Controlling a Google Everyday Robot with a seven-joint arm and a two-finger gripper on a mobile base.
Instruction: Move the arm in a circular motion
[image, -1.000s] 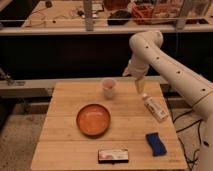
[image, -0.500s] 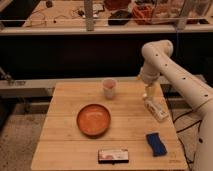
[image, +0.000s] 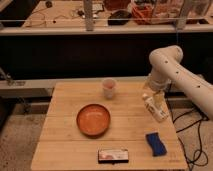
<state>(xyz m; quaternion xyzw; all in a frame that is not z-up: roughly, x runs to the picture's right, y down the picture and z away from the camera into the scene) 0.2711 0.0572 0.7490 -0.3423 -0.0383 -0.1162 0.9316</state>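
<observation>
One each: arm (image: 186, 83), cup (image: 109, 88), bowl (image: 93, 120), bottle (image: 156, 108), sponge (image: 156, 143), box (image: 113, 155).

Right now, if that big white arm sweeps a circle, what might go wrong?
The tool hangs low near the right edge of the table, close over the lying white bottle. A low sweep could knock it off. The pink cup stands not far from the arm, so a wider circle might tip it.

arm (image: 181, 75) arches, claw (image: 154, 95) hanging low at right.
</observation>
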